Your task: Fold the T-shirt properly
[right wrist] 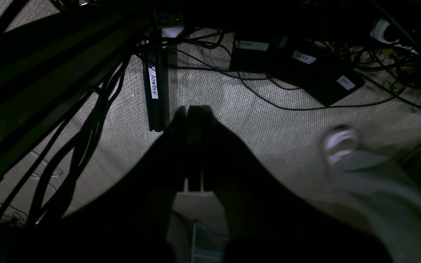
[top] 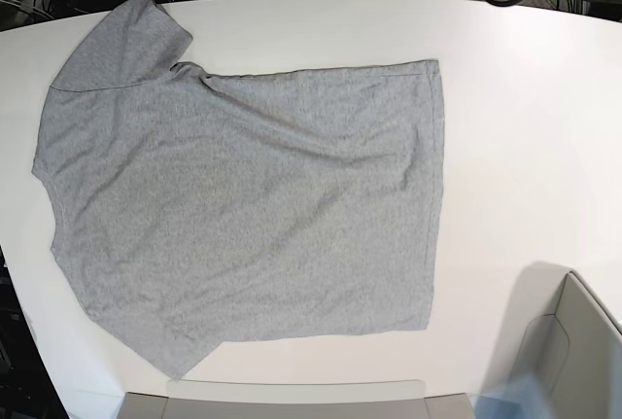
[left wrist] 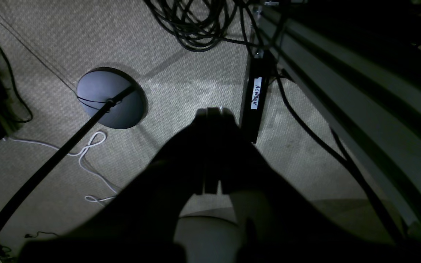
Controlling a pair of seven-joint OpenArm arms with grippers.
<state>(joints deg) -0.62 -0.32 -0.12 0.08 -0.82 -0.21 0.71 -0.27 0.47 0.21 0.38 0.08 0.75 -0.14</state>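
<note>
Base view overhead, straight down on worktop [top: 525,127]. Both wrist views face carpet floor [left wrist: 181,84] below worktop edge, sharing labelled black bar [left wrist: 255,98].

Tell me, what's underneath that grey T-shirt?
The T-shirt lies spread flat on a white table, plain side up. Whatever is on its underside, or beneath it, is covered.
</note>
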